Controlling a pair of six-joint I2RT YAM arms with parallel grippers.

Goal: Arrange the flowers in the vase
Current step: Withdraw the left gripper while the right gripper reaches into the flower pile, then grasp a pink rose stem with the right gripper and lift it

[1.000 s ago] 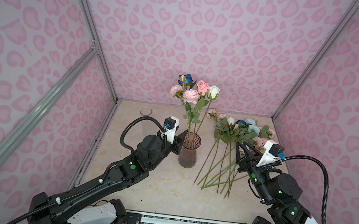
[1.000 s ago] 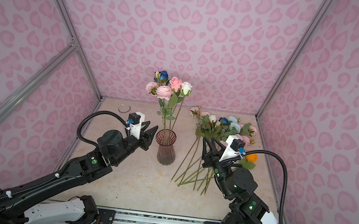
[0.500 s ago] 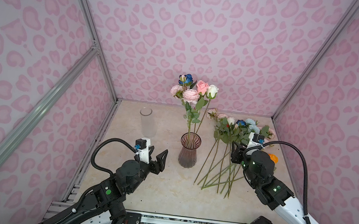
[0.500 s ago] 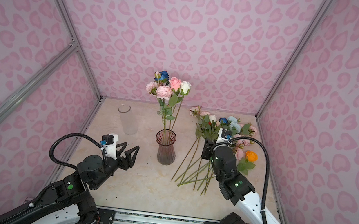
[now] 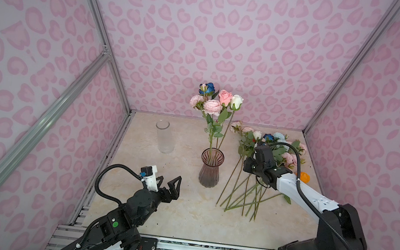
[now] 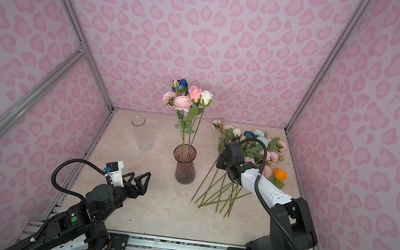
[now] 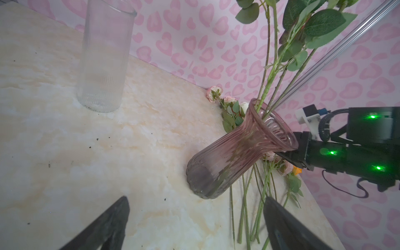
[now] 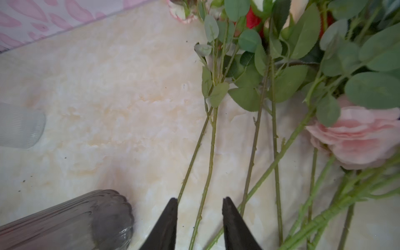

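Vase [image 5: 210,170] of ribbed, flared purple glass holds leafy, thorny-stemmed flowers [image 5: 212,106].

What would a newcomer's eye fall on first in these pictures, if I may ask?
Probably the bouquet standing tall in the purple ribbed vase in the middle of the table, against pink-spotted walls. Next, the loose flowers fanned out to its right, with the right gripper open, low over their stems. The left gripper hangs open and empty near the front left.
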